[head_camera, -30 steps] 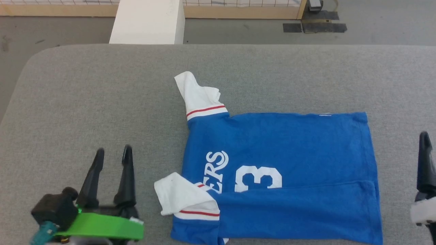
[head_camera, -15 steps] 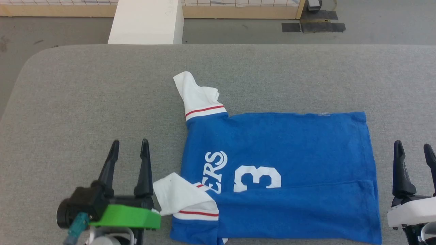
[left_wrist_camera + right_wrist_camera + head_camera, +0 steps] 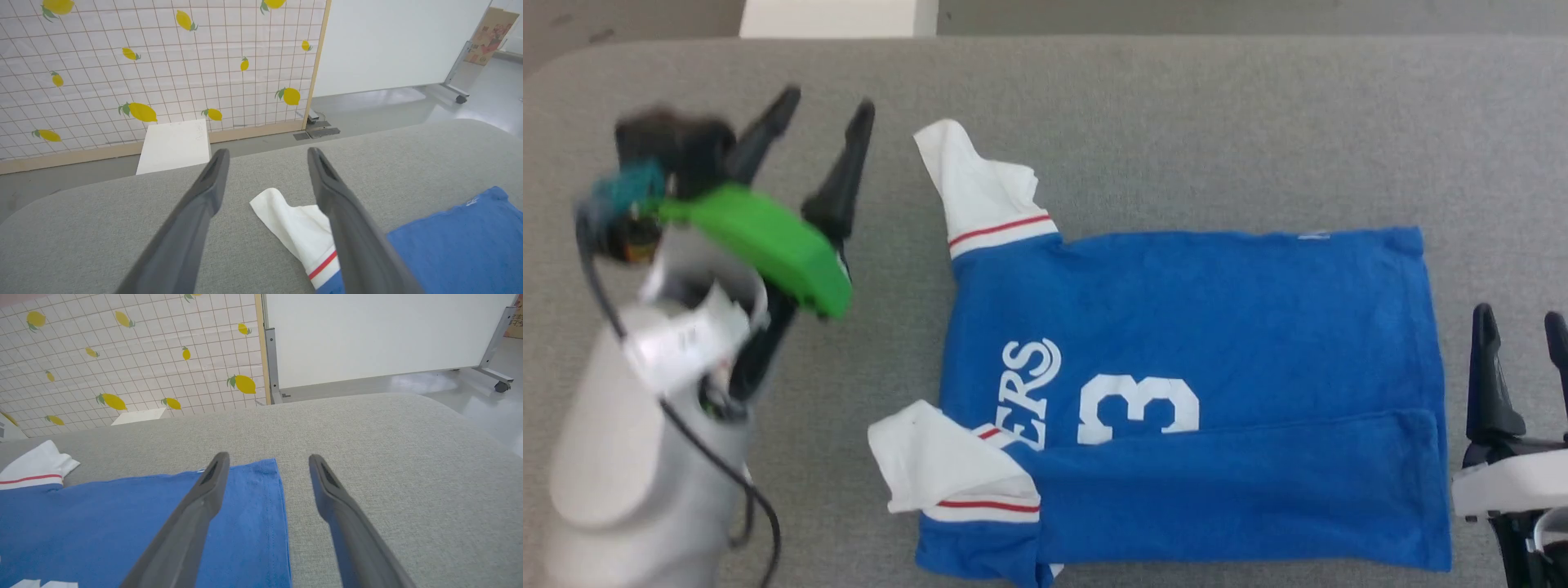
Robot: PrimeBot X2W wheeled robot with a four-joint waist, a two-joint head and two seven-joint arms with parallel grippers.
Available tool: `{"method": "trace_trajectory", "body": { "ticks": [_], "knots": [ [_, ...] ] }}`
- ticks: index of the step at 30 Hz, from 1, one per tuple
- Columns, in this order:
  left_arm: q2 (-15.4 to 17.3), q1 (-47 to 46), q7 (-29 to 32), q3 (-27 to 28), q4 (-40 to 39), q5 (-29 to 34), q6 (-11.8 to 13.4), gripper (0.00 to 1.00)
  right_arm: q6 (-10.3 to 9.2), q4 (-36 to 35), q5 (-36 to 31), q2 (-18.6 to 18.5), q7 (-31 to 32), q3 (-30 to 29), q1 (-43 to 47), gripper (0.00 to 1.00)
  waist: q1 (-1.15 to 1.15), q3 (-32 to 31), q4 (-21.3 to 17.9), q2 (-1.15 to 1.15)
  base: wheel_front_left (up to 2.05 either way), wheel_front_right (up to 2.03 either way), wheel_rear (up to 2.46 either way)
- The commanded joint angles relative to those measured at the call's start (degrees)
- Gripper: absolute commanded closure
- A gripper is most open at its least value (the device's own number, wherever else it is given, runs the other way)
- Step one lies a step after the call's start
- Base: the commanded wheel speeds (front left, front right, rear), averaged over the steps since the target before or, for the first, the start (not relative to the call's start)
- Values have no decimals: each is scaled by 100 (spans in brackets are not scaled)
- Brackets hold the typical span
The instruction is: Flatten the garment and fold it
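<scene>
Well, the garment (image 3: 1192,327) lies flat on the grey padded table (image 3: 1176,122), roughly in the middle, with its collar end toward the robot's left and its hem toward the right. The near long edge is folded over in a blue band (image 3: 1233,482) that covers the lower part of the white number 3 (image 3: 1137,408) and of the lettering (image 3: 1029,388), where only "ERS" reads clearly. The near white sleeve (image 3: 931,465), with its red stripe, is turned in on top of the blue. The far sleeve (image 3: 976,188) sticks out onto bare table, a little crumpled.

Just left of that far sleeve is the left gripper (image 3: 827,102), its two dark fingers spread wide with nothing between them. From its own wrist camera, the sleeve's white tip shows in the gap between the fingers, and one finger crosses in front of the striped cuff. I cannot tell whether it touches the cloth.

At the hem end sits the right gripper (image 3: 1521,318), also spread wide and empty. From its wrist camera, one finger lies over the blue hem corner and the other over bare table.

Beyond the table stand a white box (image 3: 837,16), a lemon-print grid screen (image 3: 122,61) and a white panel (image 3: 367,335).
</scene>
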Motion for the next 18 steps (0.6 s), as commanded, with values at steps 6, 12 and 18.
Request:
{"method": "trace_trajectory", "body": {
  "ticks": [6, 12, 18],
  "knots": [
    [306, -1175, 1091, -217, 715, -575, -99, 0, -8, -30, 85, -4, -79, 96, -319, 0, 0, 782, -271, 0, 0, 0, 0],
    [511, -1757, 2131, -499, 1266, -973, -116, 0, -8, 17, 120, -4, -102, 139, -507, 0, 0, 1160, -456, 0, 0, 0, 0],
    [753, -2052, 2703, -685, 1555, -1053, -121, 0, -8, 117, 177, -4, -180, 129, -636, 0, 0, 1395, -613, 0, 0, 0, 0]
  ]
}}
